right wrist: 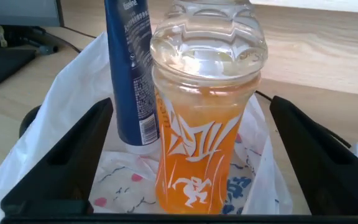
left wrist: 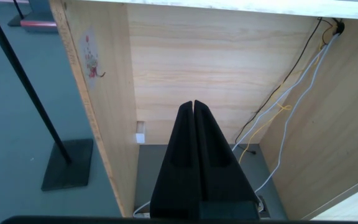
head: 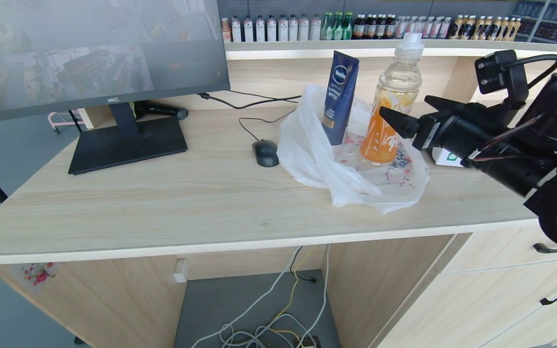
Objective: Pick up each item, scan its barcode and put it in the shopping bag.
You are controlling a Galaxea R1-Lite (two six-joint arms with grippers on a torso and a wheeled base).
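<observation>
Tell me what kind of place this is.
Most likely a shop checkout. Rows of bottled drinks line the back shelf, a black flat monitor stands on the light wooden counter, and a white plastic shopping bag has a dark blue tube and an orange drink bottle standing in it.

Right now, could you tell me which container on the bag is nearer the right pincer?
The orange drink bottle, directly before the open right pincer; the blue tube stands beyond.

brand marks on monitor [head: 95, 53], tube [head: 340, 99]
</observation>
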